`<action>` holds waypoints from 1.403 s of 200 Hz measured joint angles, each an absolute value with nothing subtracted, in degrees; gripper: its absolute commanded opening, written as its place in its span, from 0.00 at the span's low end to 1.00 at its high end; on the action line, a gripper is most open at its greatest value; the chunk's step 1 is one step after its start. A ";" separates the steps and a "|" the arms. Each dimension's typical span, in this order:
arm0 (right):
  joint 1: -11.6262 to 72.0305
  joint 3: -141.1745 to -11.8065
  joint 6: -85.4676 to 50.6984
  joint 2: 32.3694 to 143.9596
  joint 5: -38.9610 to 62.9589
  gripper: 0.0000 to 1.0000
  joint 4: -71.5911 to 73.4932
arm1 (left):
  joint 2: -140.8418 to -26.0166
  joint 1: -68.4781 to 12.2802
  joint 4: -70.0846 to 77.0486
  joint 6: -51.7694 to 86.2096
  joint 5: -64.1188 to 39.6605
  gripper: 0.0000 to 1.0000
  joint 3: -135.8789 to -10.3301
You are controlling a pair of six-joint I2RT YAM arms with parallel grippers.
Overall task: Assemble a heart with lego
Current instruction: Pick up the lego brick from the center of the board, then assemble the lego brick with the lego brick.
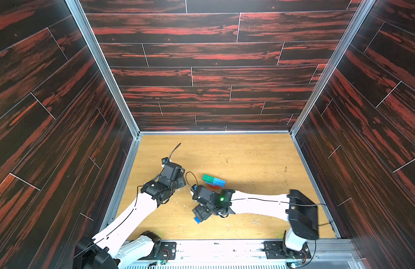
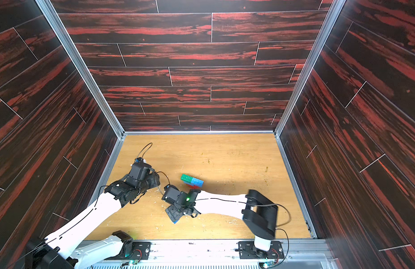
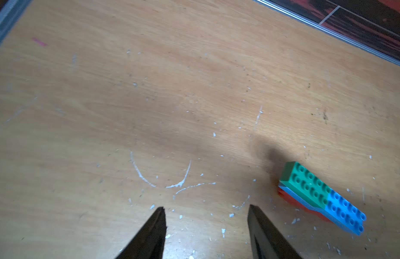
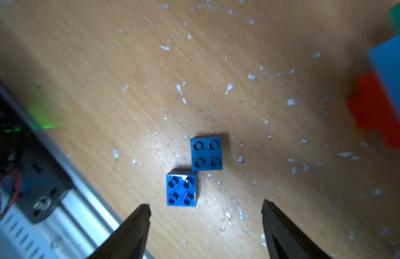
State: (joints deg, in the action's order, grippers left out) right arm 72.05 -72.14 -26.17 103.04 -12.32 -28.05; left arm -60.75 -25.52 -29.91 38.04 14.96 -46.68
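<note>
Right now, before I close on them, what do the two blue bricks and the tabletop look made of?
The blue bricks: probably hard moulded plastic, smooth with a slight sheen; even colour, crisp edges, round studs. The tabletop: looks like wood or wood-look laminate, matt; visible grain, white scratches and flakes on it.

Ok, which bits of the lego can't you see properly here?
Dark blue bricks: in both top views the right hand covers them; only a blue corner peeks out.
Heart: its red bricks sit mostly hidden under the green brick and light blue brick in the left wrist view; the right wrist view blurs it and cuts it at the edge.
Left hand: its black fingertips blend into its own black wrist in both top views.
</note>
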 measured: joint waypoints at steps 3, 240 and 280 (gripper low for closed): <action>72.03 -72.18 -26.30 103.57 -12.29 0.79 -27.90 | -60.45 -25.47 -30.13 38.28 15.25 0.62 -46.57; 68.23 -84.79 -8.51 107.87 -19.25 0.15 -33.67 | -57.93 -21.17 -29.54 40.29 12.84 0.64 -45.52; 56.93 -87.50 5.69 103.81 -14.31 0.08 -36.03 | -60.23 -19.86 -26.85 39.44 7.53 0.64 -46.30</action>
